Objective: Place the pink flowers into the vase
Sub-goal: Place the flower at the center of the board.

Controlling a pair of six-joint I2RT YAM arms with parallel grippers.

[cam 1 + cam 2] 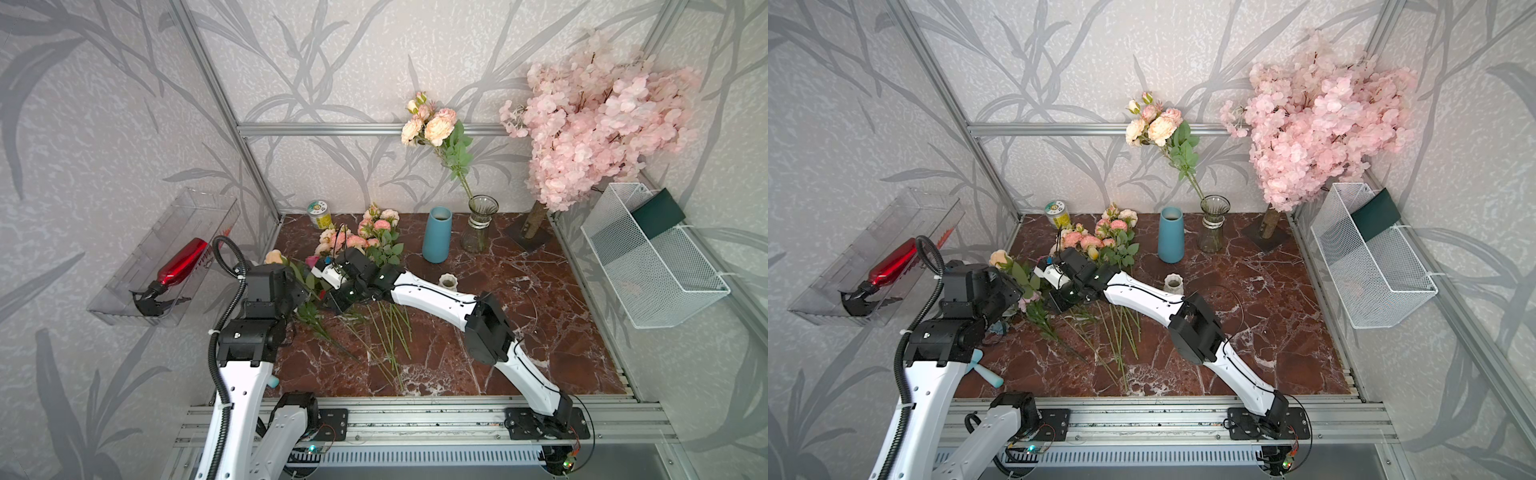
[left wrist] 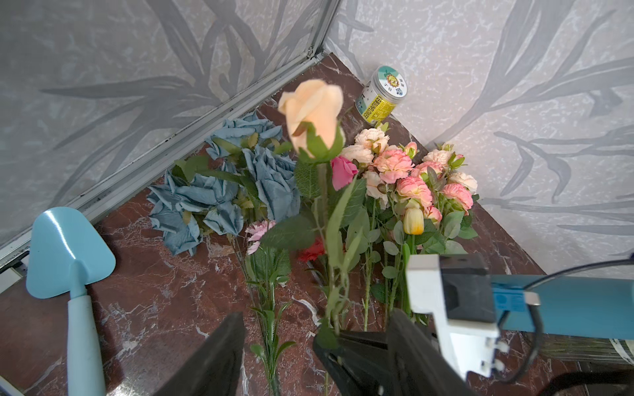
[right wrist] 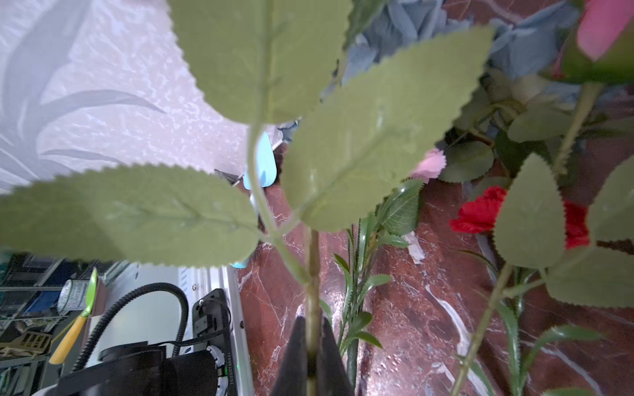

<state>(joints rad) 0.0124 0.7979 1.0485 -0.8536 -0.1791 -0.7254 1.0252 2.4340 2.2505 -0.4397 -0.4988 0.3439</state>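
1. Top views, both: pink flowers lie flat on the marble table, left of the blue vase as seen. One more spray stands in the glass vase, just right of the blue vase.
2. Left wrist: left gripper jaws apart, gripping nothing. Peach rose upright, its stem showing between them, pinched by right gripper.
3. Right wrist: right gripper clamped tight on that leafy stem.

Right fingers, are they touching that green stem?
Touching. In the right wrist view, the fingers of the right gripper pinch the green stem from both sides.
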